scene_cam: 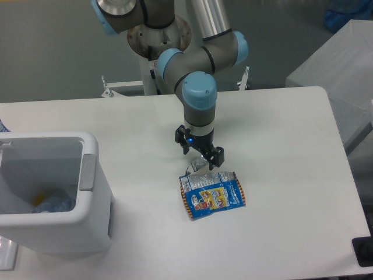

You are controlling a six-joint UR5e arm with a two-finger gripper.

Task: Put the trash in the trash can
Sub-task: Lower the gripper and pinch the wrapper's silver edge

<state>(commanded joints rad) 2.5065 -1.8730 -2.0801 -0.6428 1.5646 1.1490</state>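
We see the hand [201,158], jaws apart, poised at the upper edge of the snack wrapper [211,195], which lies flat on the bench [280,175] well right of the trash can [52,192] (something already inside). Next, we judge: descend, pinch, carry it over.

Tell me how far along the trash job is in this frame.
Possibly done: something bluish and yellow lies inside the large white rectangular plastic bin, but I can't identify it. In hand: the two-finger gripper sits at the top edge of the crinkled blue-and-silver snack wrapper; it is open and holds nothing. Left: the wrapper is on the white table, unbinned.
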